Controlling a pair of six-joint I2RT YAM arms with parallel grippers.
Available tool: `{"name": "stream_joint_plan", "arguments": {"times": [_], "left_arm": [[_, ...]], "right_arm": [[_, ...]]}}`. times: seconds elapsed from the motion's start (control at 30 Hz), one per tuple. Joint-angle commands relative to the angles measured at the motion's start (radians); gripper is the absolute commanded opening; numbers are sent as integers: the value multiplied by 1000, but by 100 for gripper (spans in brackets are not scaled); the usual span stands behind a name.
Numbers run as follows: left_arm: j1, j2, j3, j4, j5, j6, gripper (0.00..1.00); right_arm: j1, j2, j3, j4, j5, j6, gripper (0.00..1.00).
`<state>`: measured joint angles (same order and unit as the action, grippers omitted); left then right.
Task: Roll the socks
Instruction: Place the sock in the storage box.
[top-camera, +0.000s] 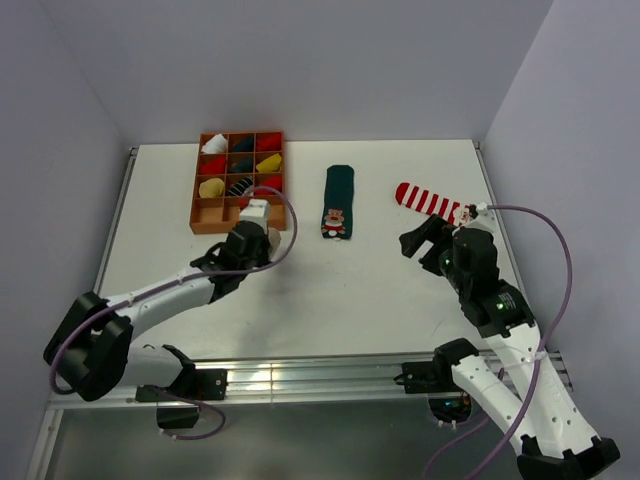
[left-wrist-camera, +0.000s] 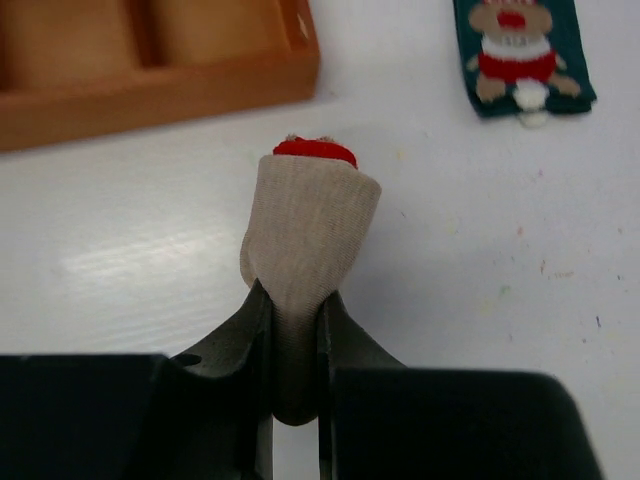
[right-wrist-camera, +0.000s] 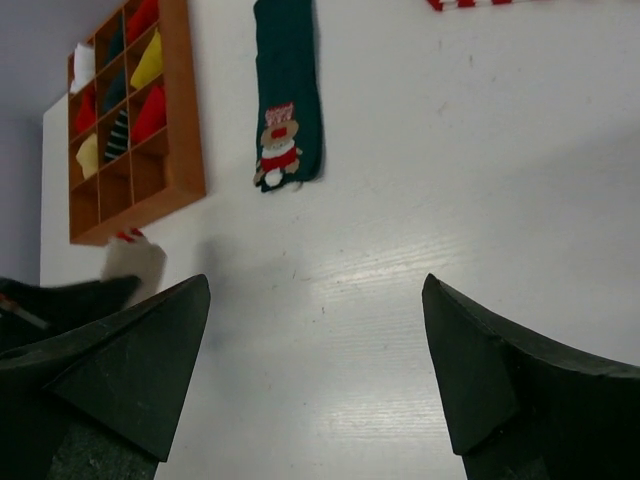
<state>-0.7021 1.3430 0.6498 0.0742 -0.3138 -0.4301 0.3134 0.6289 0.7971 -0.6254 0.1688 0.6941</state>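
The left gripper (left-wrist-camera: 295, 295) is pinching the rolled beige sock (left-wrist-camera: 312, 215) over the scuffed white table (left-wrist-camera: 450, 260), near the orange divided box (left-wrist-camera: 150, 100). The right gripper (right-wrist-camera: 315, 300) is hanging wide open, gripping nothing. The dark green sock (top-camera: 337, 200) and the striped sock (top-camera: 428, 201) are lying flat farther back, with pale walls (top-camera: 320, 60) closing in the table.

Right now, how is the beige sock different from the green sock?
The beige sock is bunched into a bundle; the green sock lies flat and long. The left pincer grips the beige sock; nothing touches the green sock. The beige sock looks plain with a red tip; the green sock shows a figure. Both have some red.
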Motion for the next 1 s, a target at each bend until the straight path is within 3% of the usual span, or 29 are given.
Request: {"name": "stream_joint_plan", "arguments": {"times": [0.0, 0.2, 0.43, 0.57, 0.97], "left_arm": [[81, -80, 99, -71, 4, 101, 1], [229, -68, 283, -185, -19, 293, 1], [449, 25, 329, -84, 90, 528, 1], [504, 105, 324, -5, 159, 664, 1], [622, 286, 304, 173, 274, 743, 1]], "right_arm": [[-5, -12, -50, 113, -116, -41, 94], [-5, -32, -133, 208, -218, -56, 96], [35, -55, -159, 214, -207, -87, 96], [42, -46, -154, 196, -198, -107, 96], [39, 5, -184, 253, -288, -81, 96]]}}
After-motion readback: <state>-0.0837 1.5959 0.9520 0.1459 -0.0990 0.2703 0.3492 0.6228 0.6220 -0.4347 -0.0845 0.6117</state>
